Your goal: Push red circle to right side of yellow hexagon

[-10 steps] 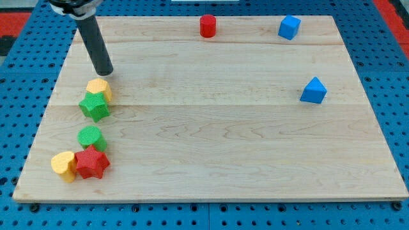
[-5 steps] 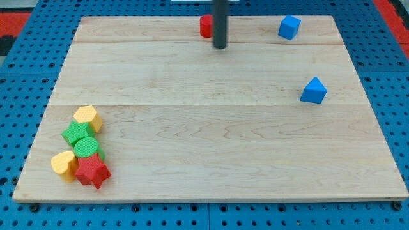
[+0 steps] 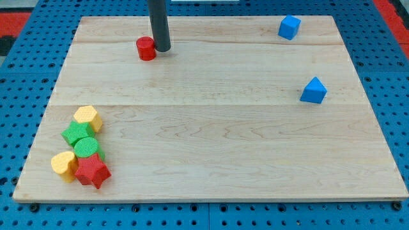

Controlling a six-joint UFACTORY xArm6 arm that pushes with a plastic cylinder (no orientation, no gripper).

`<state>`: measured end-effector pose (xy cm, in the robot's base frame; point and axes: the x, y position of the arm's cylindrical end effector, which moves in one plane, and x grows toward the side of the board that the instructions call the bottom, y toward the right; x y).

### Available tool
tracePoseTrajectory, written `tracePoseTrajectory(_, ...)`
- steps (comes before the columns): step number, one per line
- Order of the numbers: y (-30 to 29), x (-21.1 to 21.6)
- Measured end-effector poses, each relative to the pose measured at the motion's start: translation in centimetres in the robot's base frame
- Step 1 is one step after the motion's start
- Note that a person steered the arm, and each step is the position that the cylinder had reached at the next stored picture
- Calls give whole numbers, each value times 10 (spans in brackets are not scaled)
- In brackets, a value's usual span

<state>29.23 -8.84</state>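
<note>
The red circle (image 3: 146,48) lies near the view's top, left of centre. My tip (image 3: 162,48) stands just to its right, touching or nearly touching it. The yellow hexagon (image 3: 87,118) sits at the view's lower left, at the top of a cluster of blocks, well below and left of the red circle.
Below the hexagon cluster a green star (image 3: 76,133), a green circle (image 3: 88,147), a yellow heart (image 3: 63,163) and a red star (image 3: 92,171). A blue cube (image 3: 289,27) lies at the top right and a blue triangular block (image 3: 313,90) at the right.
The red circle has been pushed left and slightly down from the top centre. My tip moved left with it. Earlier the left cluster was pushed down and together.
</note>
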Motion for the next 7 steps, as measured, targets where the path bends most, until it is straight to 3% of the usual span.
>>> tracePoseTrajectory(2,0,-5)
tracePoseTrajectory(3,-1,-33)
tracePoseTrajectory(5,-63,15)
tracePoseTrajectory(6,-84,-1)
tracePoseTrajectory(7,-65,26)
